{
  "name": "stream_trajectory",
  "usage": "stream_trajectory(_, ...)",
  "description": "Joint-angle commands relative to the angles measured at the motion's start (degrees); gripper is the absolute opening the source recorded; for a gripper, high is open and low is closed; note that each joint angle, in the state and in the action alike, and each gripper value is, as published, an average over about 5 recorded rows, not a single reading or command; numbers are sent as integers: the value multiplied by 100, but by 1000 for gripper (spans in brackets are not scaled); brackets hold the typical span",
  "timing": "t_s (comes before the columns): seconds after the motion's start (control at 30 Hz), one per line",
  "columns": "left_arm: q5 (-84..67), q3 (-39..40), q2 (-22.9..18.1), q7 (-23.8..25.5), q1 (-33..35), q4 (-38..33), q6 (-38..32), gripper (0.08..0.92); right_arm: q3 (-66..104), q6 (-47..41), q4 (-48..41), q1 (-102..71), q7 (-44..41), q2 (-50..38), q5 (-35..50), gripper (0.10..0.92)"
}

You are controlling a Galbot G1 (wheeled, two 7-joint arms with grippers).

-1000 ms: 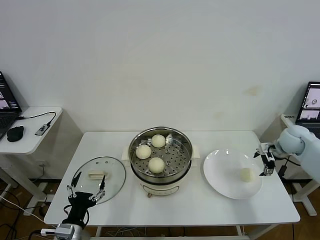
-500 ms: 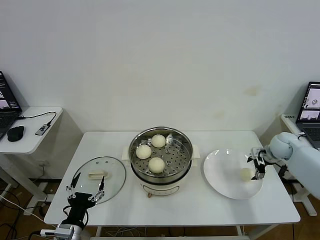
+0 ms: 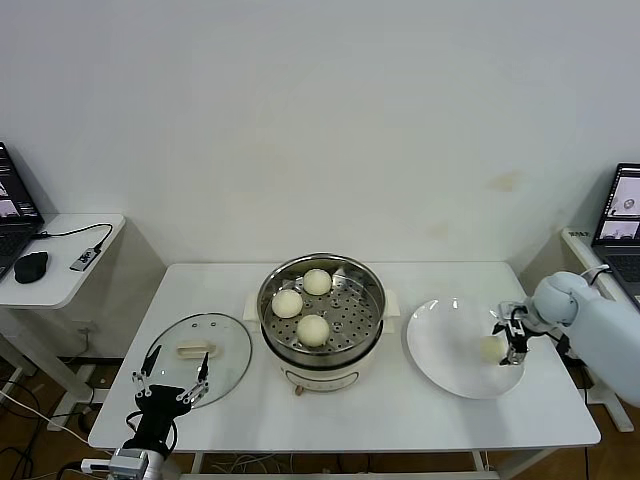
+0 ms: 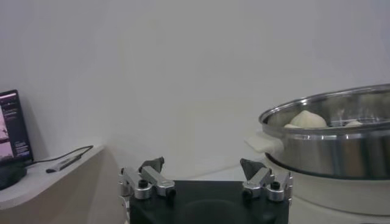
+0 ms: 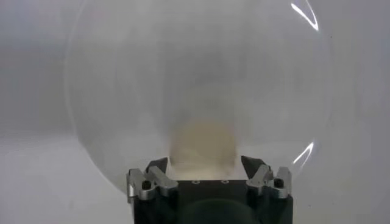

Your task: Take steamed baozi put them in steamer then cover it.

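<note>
The right gripper [image 3: 512, 340] sits low over the outer side of the white plate [image 3: 445, 365], with the last steamed baozi [image 3: 490, 348] directly ahead of it and between its fingers [image 5: 157, 167]. In the right wrist view the bun [image 5: 202, 143] fills the gap between the two dark pads, which stand partly spread on either side of it; whether they already press its skin cannot be told.

The bun looks light, soft and smooth-skinned, so it will likely dent or tear under a hard squeeze and could slip if pinched too near the top. The sensible hold is across its widest part, low on the sides, with only enough closure to carry it.

Well off to the inner side of this gripper stands the steamer [image 3: 321, 308], uncovered, with three buns [image 3: 312, 329] resting on its perforated tray and free room among them for a fourth.

The left gripper [image 3: 177, 376] is parked at the near table edge, fingers wide apart and empty, just in front of the glass cover [image 3: 197, 358], which lies flat on the table [image 3: 380, 415] beside the steamer.
</note>
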Motion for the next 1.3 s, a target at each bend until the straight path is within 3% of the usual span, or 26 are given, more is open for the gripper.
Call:
stream_trajectory(0.03,0,-5,-2,-1,1,-4,-1,823,35,-7,-44,-22,8,80,-55,702)
stream_trajectory(0.6,-8,-23,-3,-3,9,-55,-3,823,-483,-59,277,566,-118,-98,182,538)
stream_trajectory(0.97,-6,27,-14,3,-52,-24,7,823,-2319,-777,1519,2975,-116,-440,1566,538)
stream_trajectory(1.3,-12,64,-11,3,-92,-3,7,823,-3878,-1507,2081,5012,244,293,2957,551)
